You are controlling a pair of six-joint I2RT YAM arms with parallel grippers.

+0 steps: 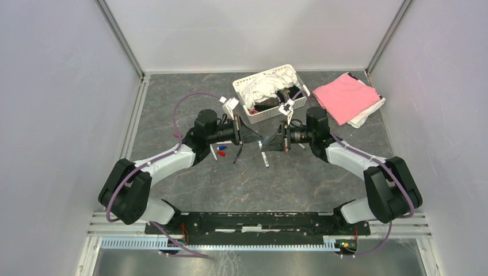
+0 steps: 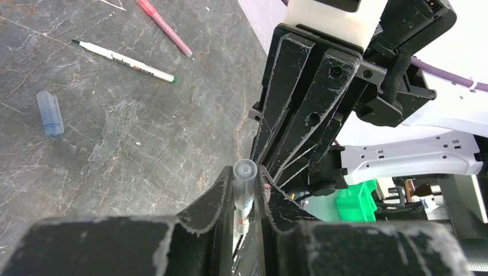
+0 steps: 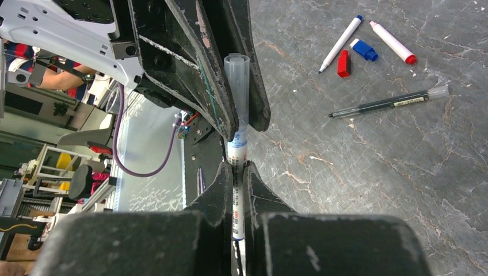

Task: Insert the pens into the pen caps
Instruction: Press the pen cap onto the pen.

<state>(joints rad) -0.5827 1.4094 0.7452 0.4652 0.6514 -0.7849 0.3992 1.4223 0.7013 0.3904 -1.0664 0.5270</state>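
**Entry: pen and cap, mid-join, held above the bench (image 1: 345,172)**

- Left end effector (image 2: 244,172): narrowed onto a clear cap (image 2: 244,181).
- Right end effector (image 3: 237,169): pinched shut on a pen (image 3: 237,201), which lies along the gap between its fingers.
- Condition: in the right wrist view cap and pen meet in one line, just beyond the right fingertips. Whether the cap is fully seated cannot be told.
- Loose stock on the bench: red cap (image 3: 343,63), blue cap (image 3: 363,50), dark pen (image 3: 385,103), blue-ended pen (image 3: 340,43), red-ended pen (image 3: 392,42); also a pink pen (image 2: 167,29), a green-tipped pen (image 2: 124,60) and a pale blue cap (image 2: 50,113).

**Hazards (judged, not observed)**

- Both holds are slim. A push slightly off-axis would likely slide the pen back through the right fingers instead of driving it home.
- The smooth, round cap could twist or creep in the left grip for the same reason.
- The two sets of fingers crowd each other closely, so further closing travel risks finger-to-finger contact.
- Letting go before the cap is seated would drop the parts among the loose stock.
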